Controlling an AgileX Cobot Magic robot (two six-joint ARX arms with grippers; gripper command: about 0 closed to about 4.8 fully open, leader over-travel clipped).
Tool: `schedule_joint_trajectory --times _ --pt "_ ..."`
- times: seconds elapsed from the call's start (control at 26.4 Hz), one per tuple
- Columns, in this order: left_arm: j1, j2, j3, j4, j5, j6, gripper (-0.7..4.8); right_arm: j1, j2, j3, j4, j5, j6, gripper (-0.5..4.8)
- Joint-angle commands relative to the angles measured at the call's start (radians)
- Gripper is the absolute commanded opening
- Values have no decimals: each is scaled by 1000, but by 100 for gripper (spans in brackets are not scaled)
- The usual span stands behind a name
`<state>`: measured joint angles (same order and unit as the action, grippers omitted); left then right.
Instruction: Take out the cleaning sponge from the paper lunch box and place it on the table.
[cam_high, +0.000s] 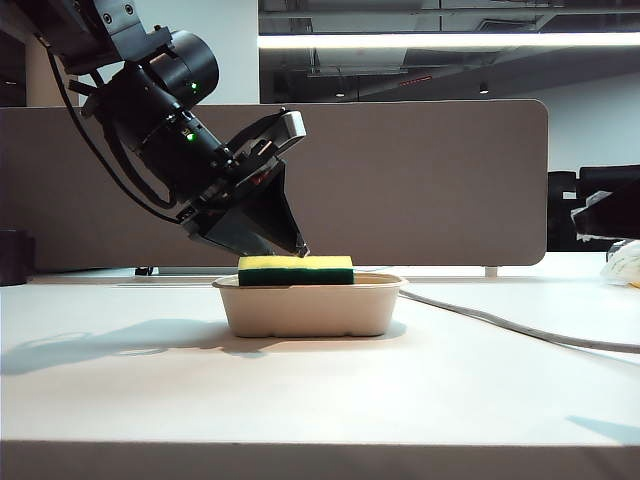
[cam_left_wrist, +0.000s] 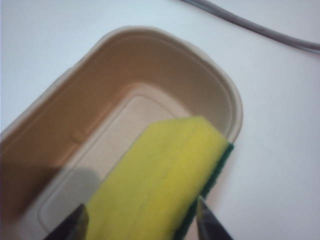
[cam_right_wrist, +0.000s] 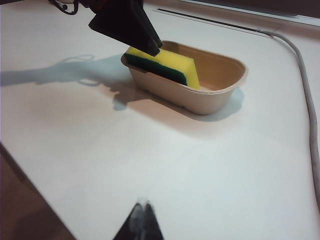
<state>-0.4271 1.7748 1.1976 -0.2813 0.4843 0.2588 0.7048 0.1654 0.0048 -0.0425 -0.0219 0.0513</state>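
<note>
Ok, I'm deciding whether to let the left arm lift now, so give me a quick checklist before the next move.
1. Left gripper astride the cleaning sponge: ok; a finger shows at each side.
2. Fingers fully clamped on the sponge: cannot tell.
3. Sponge reachable: ok; it sits tilted, one end propped on the rim of the paper lunch box, green layer at its side.
4. Bare table in front of the box for set-down: ok.
5. Grey cable away from the box: ok; it lies to the right.
6. Right gripper out of the way: ok; shut, well back from the box.
</note>
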Motion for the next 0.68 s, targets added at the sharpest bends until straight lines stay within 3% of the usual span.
schedule_joint_trajectory --times 0.04,0.11,0.3,0.42,0.68 --pt "0 0 3 0 -14 27 294 0 0 1 17 0 0 -5" --pt "0 1 3 -5 -13 37 319 0 0 1 17 0 0 -5" --pt "0 1 3 -13 -27 48 317 0 0 1 17 0 0 -5" --pt "0 3 3 -13 -56 49 268 0 0 1 17 0 0 -5" --pt "0 10 3 -14 -62 61 267 0 0 1 17 0 0 -5"
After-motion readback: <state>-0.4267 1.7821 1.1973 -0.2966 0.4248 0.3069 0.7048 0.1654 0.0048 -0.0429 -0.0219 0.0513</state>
